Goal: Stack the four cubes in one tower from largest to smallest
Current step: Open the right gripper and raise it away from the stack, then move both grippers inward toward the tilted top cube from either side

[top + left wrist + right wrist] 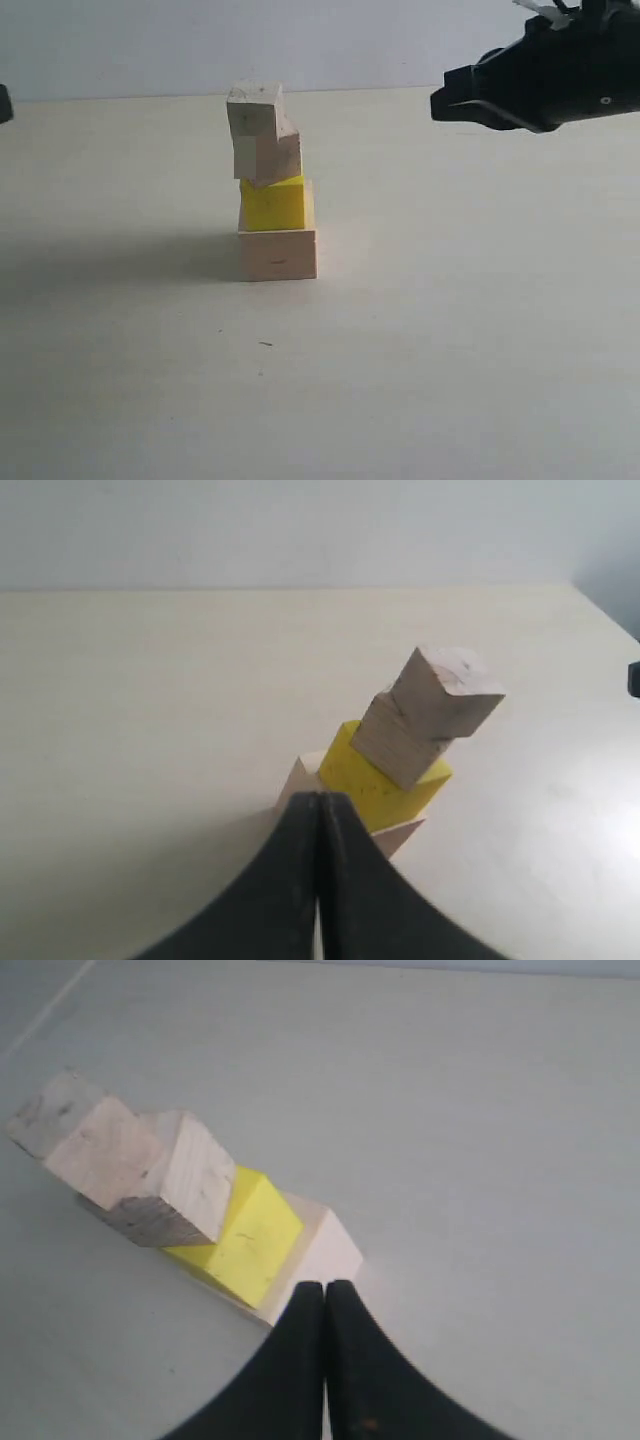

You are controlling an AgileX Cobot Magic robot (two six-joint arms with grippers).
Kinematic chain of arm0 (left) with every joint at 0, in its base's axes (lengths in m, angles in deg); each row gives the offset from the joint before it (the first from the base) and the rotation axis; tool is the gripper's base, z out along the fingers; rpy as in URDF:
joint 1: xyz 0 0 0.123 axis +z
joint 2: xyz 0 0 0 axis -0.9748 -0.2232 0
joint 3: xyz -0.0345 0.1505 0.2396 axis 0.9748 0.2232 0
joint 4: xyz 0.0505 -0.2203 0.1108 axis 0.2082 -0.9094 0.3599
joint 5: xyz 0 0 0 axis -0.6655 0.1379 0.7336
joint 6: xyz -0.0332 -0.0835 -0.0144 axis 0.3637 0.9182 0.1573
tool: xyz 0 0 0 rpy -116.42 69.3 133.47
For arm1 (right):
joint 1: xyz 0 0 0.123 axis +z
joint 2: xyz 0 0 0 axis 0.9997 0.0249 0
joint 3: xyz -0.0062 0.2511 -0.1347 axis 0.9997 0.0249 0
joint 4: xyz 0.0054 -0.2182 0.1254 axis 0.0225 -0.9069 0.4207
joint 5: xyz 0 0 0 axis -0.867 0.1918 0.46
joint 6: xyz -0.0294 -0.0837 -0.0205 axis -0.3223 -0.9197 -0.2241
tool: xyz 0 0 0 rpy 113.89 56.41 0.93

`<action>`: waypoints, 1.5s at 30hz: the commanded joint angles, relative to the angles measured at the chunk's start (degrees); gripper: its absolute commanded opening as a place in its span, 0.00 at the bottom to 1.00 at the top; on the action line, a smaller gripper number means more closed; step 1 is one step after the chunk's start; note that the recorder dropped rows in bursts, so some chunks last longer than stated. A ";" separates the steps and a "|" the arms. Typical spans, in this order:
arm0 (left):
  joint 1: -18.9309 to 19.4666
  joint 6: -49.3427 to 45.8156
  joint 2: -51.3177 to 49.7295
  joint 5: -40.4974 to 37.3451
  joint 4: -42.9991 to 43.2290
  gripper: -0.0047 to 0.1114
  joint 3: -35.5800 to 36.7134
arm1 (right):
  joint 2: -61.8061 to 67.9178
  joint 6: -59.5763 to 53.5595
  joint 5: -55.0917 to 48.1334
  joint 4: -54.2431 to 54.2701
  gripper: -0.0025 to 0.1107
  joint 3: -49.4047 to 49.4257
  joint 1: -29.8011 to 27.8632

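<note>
The left gripper (320, 802) and right gripper (325, 1290) are hanging pinched together, empty; the tower (272, 185) is standing ahead of both, untouched.

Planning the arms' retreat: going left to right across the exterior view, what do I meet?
Dark sliver at the frame edge, likely the left gripper → the tower, counted as one since its levels overlap → the right gripper, shut.

No writing, label, brand or number can be read in any view. The cubes (275, 205) show only bare wood and plain yellow faces, with faint specks that form no letters.
</note>
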 commanded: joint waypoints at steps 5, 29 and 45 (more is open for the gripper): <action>-0.27 -17.09 -17.54 -6.05 -16.08 0.04 -4.26 | 8.27 -7.79 -3.27 9.56 0.02 -2.40 -0.05; -0.27 -26.46 -41.87 -21.64 -28.47 0.04 -16.10 | 23.20 -7.79 -13.64 15.17 0.02 -12.69 -0.05; -2.95 -27.71 -44.85 -22.51 -29.45 0.04 -17.89 | 23.30 -7.48 -12.38 14.80 0.02 -15.22 3.70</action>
